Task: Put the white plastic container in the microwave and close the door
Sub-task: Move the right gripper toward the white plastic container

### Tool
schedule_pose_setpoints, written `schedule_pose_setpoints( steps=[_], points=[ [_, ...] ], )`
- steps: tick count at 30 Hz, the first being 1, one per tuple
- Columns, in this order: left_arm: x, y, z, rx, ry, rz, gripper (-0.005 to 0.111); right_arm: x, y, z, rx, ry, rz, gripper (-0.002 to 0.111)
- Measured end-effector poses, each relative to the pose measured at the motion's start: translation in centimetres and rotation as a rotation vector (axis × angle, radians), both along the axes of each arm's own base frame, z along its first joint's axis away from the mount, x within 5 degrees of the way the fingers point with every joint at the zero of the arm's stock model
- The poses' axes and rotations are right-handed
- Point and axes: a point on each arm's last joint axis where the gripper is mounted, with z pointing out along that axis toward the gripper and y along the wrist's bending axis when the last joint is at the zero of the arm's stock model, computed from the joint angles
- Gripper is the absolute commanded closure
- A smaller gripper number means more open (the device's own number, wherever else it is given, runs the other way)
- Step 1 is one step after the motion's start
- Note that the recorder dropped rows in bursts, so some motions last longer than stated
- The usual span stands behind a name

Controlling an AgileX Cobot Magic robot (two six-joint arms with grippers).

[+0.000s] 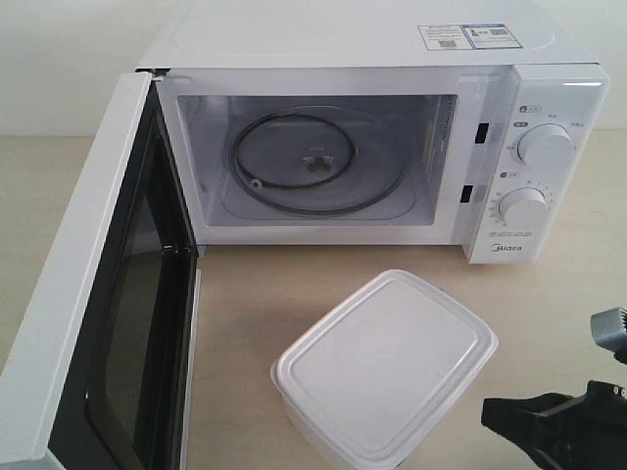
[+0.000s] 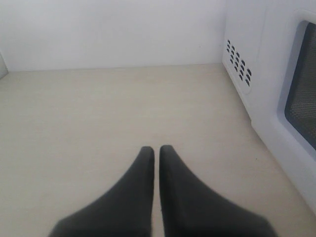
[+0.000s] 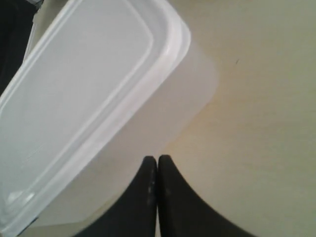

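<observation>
The white plastic container (image 1: 384, 366) stands lidded on the table in front of the microwave (image 1: 392, 147), toward the right. The microwave's door (image 1: 93, 323) is swung wide open to the left, showing the glass turntable (image 1: 313, 162) inside. My right gripper (image 1: 490, 411) sits at the bottom right, just right of the container, shut with nothing held; in the right wrist view its tips (image 3: 157, 160) lie at the container (image 3: 94, 103) side wall. My left gripper (image 2: 156, 149) is shut and empty over bare table, out of the exterior view, with the microwave's vented side (image 2: 247, 54) to the right.
The light wooden table (image 1: 245, 304) runs between the open door and the container. A pale wall (image 2: 113, 29) stands behind the table. The two dials (image 1: 544, 147) are on the microwave's right front panel.
</observation>
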Motion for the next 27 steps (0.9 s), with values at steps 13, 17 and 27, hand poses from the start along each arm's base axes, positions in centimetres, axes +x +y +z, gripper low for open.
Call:
schedule_pose_setpoints(
  steps=[13,17,27],
  points=[
    [0.0,0.0,0.0,0.0,0.0,0.0,0.102,5.2,0.4,0.8,0.052,0.053,-0.014,0.109],
    [0.0,0.0,0.0,0.0,0.0,0.0,0.102,7.2,0.5,1.6,0.062,0.038,-0.014,0.109],
    [0.0,0.0,0.0,0.0,0.0,0.0,0.102,10.9,0.9,3.6,0.09,-0.021,0.019,0.109]
  ],
)
